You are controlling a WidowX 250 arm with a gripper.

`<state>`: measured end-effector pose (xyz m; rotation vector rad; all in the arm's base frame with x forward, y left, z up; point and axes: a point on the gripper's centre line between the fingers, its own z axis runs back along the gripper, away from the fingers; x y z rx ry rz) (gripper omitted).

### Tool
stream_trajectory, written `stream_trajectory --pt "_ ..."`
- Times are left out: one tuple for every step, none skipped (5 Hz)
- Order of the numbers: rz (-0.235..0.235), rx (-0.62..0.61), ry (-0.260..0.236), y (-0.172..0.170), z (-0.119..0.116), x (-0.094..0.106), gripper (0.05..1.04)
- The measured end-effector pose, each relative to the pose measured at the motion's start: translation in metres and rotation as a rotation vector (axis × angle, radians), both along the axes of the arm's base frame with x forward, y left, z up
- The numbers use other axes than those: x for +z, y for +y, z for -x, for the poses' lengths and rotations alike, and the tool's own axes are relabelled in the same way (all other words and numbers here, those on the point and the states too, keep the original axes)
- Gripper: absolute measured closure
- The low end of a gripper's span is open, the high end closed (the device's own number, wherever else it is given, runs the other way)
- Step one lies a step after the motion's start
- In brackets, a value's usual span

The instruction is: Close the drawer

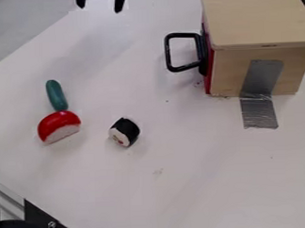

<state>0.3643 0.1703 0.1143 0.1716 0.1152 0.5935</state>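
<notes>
Camera view: one drawer, one handle

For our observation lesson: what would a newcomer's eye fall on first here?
Likely the wooden box at upper right, its black handle jutting left. Then the bright red toy food at left, beside a dark green piece, and the black-and-white sushi roll nearer the middle.

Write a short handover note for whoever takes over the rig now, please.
Gripper: black two-finger gripper open and empty at the view's top edge, away from the handle.
Job's things: red-fronted drawer with a black loop handle, in the light wooden box at upper right.
Done: drawer looks shut, or nearly.
Left: probably just checking for a gap, nudging if needed.
</notes>
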Motion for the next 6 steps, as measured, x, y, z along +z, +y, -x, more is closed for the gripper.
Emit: stream_trajectory --pt "0.010 -0.022 -0.042 -0.006 0.006 0.019 0.087" --pt "0.051 -0.037 -0.098 -0.018 0.019 0.027 0.087" --pt "0.075 -0.039 -0.158 -0.019 0.034 0.047 0.087" --pt "0.083 -0.047 -0.176 -0.019 0.045 0.056 0.087" --pt "0.083 -0.054 -0.185 -0.021 0.054 0.058 0.087" --pt "0.083 -0.051 -0.185 -0.019 0.055 0.058 0.087"
